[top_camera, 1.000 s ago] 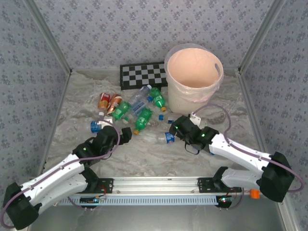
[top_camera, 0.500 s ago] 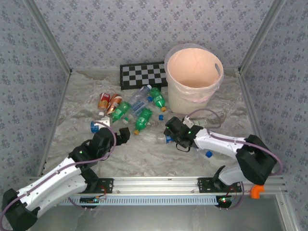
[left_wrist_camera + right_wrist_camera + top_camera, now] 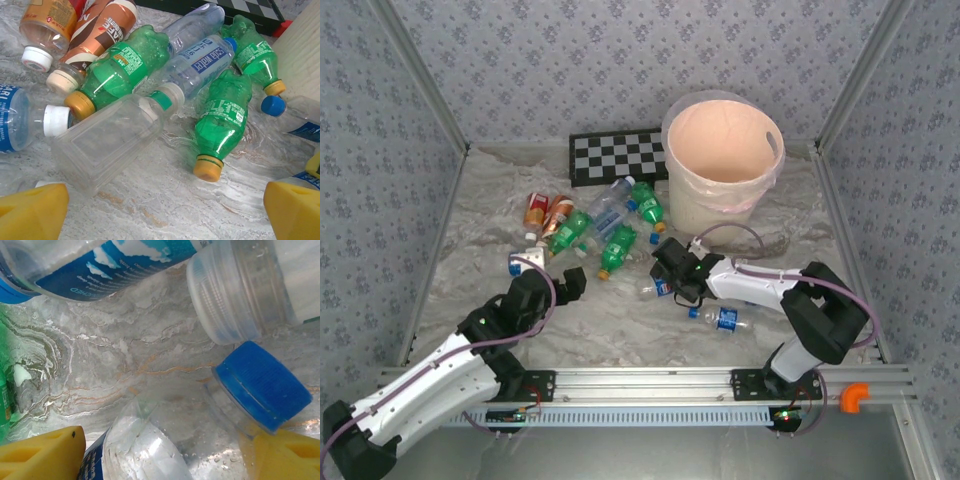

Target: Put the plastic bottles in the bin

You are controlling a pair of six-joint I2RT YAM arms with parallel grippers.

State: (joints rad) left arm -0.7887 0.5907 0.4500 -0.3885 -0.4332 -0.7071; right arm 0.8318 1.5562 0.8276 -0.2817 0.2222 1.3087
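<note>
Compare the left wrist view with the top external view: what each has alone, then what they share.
Left wrist adds a square clear bottle near the open left gripper, and a readable soda water label. Top external adds the open mouth of the bin, the right gripper over a blue-labelled bottle, and a stray bottle beside that arm. Both show the green bottles and brown-labelled bottles.

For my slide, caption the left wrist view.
Open left claw hovers over green and clear plastic bottles lying on the marbled table.
</note>
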